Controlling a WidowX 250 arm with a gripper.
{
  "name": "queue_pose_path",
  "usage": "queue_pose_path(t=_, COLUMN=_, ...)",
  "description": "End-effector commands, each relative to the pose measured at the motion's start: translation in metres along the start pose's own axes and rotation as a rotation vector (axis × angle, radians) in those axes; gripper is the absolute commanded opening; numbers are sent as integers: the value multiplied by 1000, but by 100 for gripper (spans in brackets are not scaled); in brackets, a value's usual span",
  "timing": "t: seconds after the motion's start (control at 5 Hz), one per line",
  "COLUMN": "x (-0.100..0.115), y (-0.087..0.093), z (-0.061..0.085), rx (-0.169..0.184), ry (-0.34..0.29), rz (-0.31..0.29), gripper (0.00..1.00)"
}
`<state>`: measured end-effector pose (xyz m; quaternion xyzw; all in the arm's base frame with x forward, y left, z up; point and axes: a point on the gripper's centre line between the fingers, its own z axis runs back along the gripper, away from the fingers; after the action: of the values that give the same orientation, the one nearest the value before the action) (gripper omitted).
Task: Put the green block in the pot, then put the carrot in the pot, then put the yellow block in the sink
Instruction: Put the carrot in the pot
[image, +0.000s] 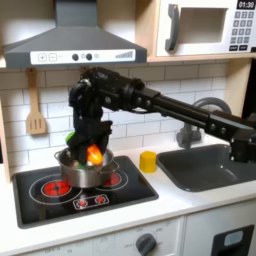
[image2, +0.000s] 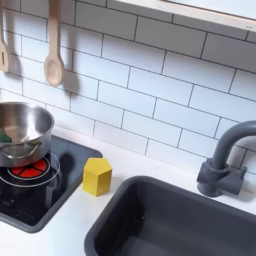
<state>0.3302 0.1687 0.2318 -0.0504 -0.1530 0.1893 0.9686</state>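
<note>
One pot (image: 84, 170), one carrot (image: 94, 154), one yellow block (image2: 97, 176), one sink (image2: 150, 225).

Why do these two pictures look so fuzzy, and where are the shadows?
In the first exterior view the gripper over the pot looks soft. In the second exterior view the wooden spoon casts a shadow on the tiles, and the yellow block shows clearer.

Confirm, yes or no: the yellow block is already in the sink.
No. In the second exterior view the yellow block stands on the white counter between the stovetop and the sink, outside the basin.
</note>
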Motion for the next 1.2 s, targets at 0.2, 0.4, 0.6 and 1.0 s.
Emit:
queue_pose_path(t=0.2, x=15, y=-22, z=3, rx=-13, ry=17, rz=-2, gripper=0)
queue_pose_path(t=0.4, x=15, y=-21, z=-5, rx=-3, ry=40, rz=-9, gripper=0)
queue_pose_path(t=0.6, x=16, y=-19, z=-17, rx=18, ry=63, rz=-23, gripper=0)
queue_pose_path(t=1.0, x=22, y=-24, z=-29, rx=15, ry=80, rz=-29, gripper=0)
